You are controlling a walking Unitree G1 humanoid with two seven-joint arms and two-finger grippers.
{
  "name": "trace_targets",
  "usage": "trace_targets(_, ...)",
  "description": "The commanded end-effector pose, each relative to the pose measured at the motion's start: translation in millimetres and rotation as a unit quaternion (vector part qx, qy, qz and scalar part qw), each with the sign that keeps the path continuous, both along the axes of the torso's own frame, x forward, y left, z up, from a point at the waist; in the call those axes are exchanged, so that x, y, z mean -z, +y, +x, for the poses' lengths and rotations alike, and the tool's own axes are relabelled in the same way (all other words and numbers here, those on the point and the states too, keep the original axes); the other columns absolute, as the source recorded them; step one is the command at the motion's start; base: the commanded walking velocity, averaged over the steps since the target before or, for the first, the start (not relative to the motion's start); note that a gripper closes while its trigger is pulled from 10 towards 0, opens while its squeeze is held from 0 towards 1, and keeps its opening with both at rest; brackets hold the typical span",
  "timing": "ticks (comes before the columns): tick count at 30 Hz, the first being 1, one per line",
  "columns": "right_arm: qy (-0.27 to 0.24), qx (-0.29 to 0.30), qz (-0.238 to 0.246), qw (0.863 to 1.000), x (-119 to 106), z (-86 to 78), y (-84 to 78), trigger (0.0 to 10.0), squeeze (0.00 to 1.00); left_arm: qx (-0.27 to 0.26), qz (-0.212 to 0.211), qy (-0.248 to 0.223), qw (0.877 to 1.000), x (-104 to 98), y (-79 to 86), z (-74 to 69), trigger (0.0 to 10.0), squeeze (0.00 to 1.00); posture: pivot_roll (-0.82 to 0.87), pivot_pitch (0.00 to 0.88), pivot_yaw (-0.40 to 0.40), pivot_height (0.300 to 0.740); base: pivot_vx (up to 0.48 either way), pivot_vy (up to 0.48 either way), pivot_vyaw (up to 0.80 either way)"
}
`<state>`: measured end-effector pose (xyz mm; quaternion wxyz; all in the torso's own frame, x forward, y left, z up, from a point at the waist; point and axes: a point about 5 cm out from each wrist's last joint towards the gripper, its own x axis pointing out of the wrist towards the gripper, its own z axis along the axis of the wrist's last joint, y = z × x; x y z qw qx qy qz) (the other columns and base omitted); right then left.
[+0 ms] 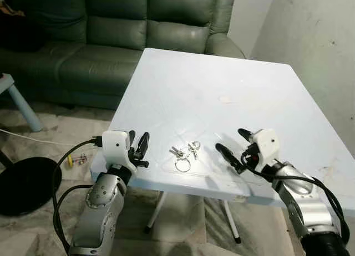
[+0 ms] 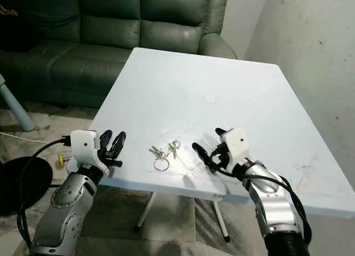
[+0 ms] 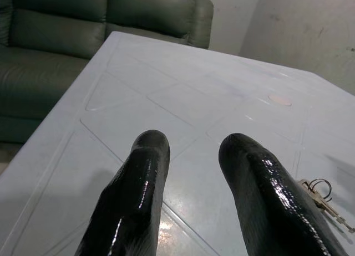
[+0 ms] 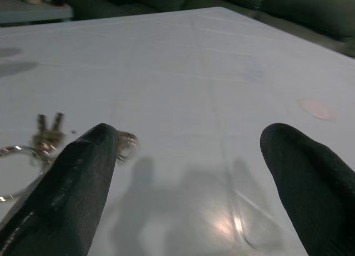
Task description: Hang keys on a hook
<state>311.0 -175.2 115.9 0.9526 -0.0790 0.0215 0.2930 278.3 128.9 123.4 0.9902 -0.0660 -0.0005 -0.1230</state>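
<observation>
Keys [image 1: 184, 153]: lay flat on the table, near its front edge, between the two grippers, touched by neither.
Right gripper [image 1: 233, 144]: over the table just right of the keys, fingers spread wide, empty.
Left gripper [image 1: 139, 147]: at the table's front left corner, fingers narrowly parted, empty.
Table [image 1: 222, 78]: white.
Sofa [image 1: 111, 29]: green, behind the table.

White table [image 1: 233, 62], green sofa [image 1: 111, 34] behind.

We find no readable text, label, brand, number or sign anywhere, neither on the white table [image 1: 222, 78] nor on the green sofa [image 1: 111, 40].
</observation>
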Motion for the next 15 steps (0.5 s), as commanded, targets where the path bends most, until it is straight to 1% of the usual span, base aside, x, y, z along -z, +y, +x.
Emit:
trace_targets(1, -0.002, -0.010, 0.000, 1.000, -1.0, 2.7, 1.6, 10.0, 0.00, 0.004, 0.006, -0.002, 1.000, -2.8, -2.9, -2.3, 10.0, 0.00, 0.19, 0.070, -0.108, 0.740, 0.000, 0.000, 0.00)
trace_targets(4, 0.003, -0.033, 0.008, 0.999, -3.2, 12.2, 15.7, 10.0, 0.00, 0.012, 0.010, -0.001, 1.000, -3.4, -4.9, -7.4, 10.0, 0.00, 0.20, 0.096, -0.111, 0.740, 0.000, 0.000, 0.00)
trace_targets(9, 0.012, -0.055, 0.013, 0.998, -3.1, 16.5, 23.8, 10.0, 0.00, 0.015, 0.010, 0.003, 1.000, -3.5, -5.8, -11.9, 10.0, 0.00, 0.22, 0.115, -0.114, 0.740, 0.000, 0.000, 0.00)
trace_targets(14, 0.019, -0.075, 0.020, 0.997, -1.8, 18.8, 32.9, 10.0, 0.00, 0.014, 0.011, 0.010, 1.000, -3.4, -4.3, -18.6, 10.0, 0.00, 0.24, 0.136, -0.116, 0.740, 0.000, 0.000, 0.00)
trace_targets(15, 0.023, -0.078, 0.023, 0.996, -0.3, 19.5, 34.9, 10.0, 0.00, 0.014, 0.011, 0.013, 1.000, -3.9, -4.1, -21.9, 10.0, 0.00, 0.25, 0.143, -0.119, 0.740, 0.000, 0.000, 0.00)
